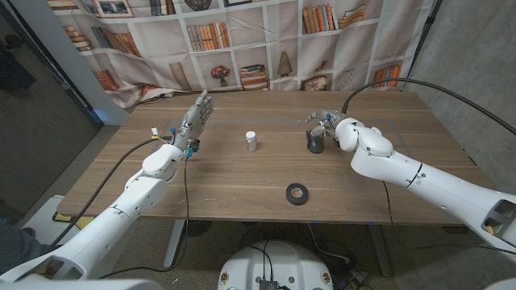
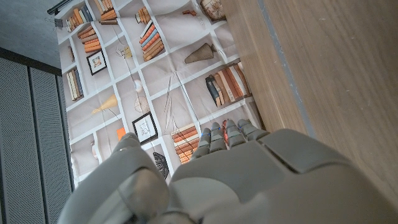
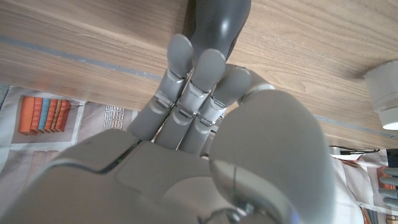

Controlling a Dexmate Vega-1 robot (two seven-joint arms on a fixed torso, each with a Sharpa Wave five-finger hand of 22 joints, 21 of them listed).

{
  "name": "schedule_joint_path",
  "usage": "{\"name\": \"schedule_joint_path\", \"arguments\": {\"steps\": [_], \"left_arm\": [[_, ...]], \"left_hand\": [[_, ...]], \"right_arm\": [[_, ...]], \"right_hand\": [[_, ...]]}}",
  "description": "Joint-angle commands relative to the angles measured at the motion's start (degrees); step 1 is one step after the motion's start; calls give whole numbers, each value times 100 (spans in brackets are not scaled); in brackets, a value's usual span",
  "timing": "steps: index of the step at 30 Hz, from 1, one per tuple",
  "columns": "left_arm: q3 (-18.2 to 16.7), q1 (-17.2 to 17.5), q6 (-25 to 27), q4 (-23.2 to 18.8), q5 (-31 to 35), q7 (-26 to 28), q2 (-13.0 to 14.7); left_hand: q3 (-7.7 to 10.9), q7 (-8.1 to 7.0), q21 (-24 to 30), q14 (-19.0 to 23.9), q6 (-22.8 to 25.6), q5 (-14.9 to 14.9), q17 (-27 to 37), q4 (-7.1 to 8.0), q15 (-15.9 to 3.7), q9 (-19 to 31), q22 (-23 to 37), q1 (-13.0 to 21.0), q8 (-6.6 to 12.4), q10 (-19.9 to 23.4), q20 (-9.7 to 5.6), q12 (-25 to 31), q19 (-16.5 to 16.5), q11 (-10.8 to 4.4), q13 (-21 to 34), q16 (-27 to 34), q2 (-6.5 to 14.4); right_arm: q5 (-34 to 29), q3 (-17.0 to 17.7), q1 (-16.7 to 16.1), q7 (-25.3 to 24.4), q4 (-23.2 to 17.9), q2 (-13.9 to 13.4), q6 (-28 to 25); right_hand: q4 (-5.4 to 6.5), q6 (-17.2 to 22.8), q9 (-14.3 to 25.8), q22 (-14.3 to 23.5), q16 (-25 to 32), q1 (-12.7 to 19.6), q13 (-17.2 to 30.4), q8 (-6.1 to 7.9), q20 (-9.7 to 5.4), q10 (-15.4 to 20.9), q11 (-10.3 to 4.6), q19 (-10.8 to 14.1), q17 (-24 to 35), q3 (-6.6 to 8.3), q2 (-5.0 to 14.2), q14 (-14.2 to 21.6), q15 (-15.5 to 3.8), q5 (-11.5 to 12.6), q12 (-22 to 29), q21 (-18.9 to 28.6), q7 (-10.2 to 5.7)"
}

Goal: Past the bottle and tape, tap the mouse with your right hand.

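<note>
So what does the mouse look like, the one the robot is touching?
The mouse is dark grey, smooth and rounded, plastic by the look of it. It lies on the wooden table, right of the small white bottle. In the right wrist view the right hand has its fingertips resting on its top.

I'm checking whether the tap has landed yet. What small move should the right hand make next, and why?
Probably a short press down, then a lift. The right hand is already over the dark mouse, beyond the small white bottle and the tape roll. In the right wrist view its fingertips lie over the mouse, but firm contact is unclear.
</note>
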Motion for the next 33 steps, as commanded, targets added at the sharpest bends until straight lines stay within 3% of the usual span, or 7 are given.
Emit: {"name": "schedule_joint_path", "arguments": {"steps": [1, 11, 19, 33], "left_arm": [[29, -28, 39, 64, -9, -30, -6], [0, 26, -15, 55, -32, -29, -6], [-19, 56, -64, 64, -41, -17, -19], [-30, 59, -93, 121, -63, -32, -37]], "left_hand": [[1, 22, 0, 2, -29, -19, 22, -38, -5, 27, 17, -1, 3, 0, 6, -26, -30, 20, 32, -3, -15], [1, 23, -2, 4, -31, -25, 24, -40, -1, 28, 19, 9, -1, 13, 14, -24, -34, 24, 32, -2, -8], [0, 19, -1, 0, -25, -30, 25, -42, -2, 29, 19, 16, -2, 15, 16, -26, -31, 29, 33, -3, -1], [-3, 21, -4, 7, -9, -36, 26, -45, -11, 29, 20, 27, 0, 13, 20, -31, -38, 22, 33, 0, 4]], "right_arm": [[-210, -419, 380, 515, 114, 34, -316], [-388, -798, 800, 1095, 314, 126, -524], [-515, -1046, 1043, 1422, 466, 207, -675], [-561, -1197, 1179, 1521, 610, 275, -805]], "right_hand": [[18, -52, -5, 1, 44, -43, 4, 8, 2, -5, 7, 19, 16, 23, 19, 52, -18, 52, 24, 34, 3], [31, -162, -9, 263, 123, -83, 0, -3, 32, 16, 10, 8, 28, 174, 18, 72, -18, 165, 59, 96, 33], [49, -264, -11, 256, 180, -142, 10, -10, 20, 6, 9, 20, 78, 211, 18, 53, -17, 195, 87, 66, 84], [42, -339, -14, 302, 148, -203, 1, 18, 16, -52, 7, 36, -38, 253, 23, 25, -19, 204, 85, 30, 89]]}}
